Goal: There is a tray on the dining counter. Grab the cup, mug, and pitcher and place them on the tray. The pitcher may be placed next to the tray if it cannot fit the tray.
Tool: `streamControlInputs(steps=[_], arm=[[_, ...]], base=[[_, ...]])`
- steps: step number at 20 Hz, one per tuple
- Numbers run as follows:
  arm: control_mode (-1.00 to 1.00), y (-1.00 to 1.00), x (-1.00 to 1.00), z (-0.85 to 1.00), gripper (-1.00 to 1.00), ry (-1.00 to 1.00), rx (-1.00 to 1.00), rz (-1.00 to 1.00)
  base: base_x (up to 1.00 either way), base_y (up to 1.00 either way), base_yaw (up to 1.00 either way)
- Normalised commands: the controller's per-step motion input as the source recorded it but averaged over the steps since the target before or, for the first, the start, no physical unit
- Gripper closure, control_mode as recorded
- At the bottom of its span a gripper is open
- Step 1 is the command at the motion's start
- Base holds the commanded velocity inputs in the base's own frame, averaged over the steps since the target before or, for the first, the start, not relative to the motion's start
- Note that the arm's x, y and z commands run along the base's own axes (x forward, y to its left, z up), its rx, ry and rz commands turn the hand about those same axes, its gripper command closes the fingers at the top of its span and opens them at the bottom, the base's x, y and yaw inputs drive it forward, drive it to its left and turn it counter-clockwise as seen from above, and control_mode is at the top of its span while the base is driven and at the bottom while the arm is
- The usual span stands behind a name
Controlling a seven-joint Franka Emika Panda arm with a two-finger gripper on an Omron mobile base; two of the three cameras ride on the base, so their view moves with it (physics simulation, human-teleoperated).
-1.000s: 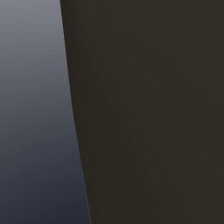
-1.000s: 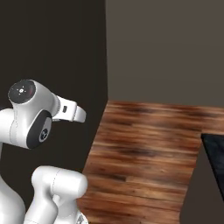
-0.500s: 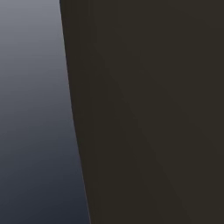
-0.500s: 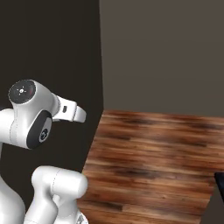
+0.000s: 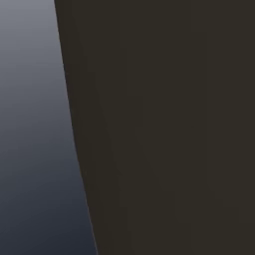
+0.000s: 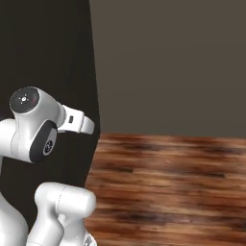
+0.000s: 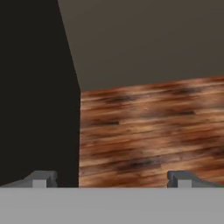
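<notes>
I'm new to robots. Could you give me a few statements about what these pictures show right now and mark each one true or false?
1. The gripper is open with nothing between its fingertips. True.
2. The floor is wood planks. True.
3. The floor is white tile. False: it is brown wood.
4. The gripper is clamped on a green cup. False: the jaws stand wide apart and empty.
5. A tall dark panel stands just left of the wood floor in the right base view. True.
</notes>
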Motion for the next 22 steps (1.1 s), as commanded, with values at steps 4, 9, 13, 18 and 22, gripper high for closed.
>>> streamControlInputs(steps=[4, 9, 13, 18, 22], arm=[[1.0, 0.0, 0.0, 0.0, -1.0, 0.0, 0.0, 0.0], [1.0, 0.0, 0.0, 0.0, -1.0, 0.0, 0.0, 0.0], [1.0, 0.0, 0.0, 0.0, -1.0, 0.0, 0.0, 0.0], [1.0, 0.0, 0.0, 0.0, -1.0, 0.0, 0.0, 0.0], [1.0, 0.0, 0.0, 0.0, -1.0, 0.0, 0.0, 0.0]], base=[[0.7, 0.0, -0.36], [0.66, 0.0, -0.47], [0.61, 0.03, -0.54], [0.59, 0.1, -0.61], [0.59, 0.28, -0.63]])
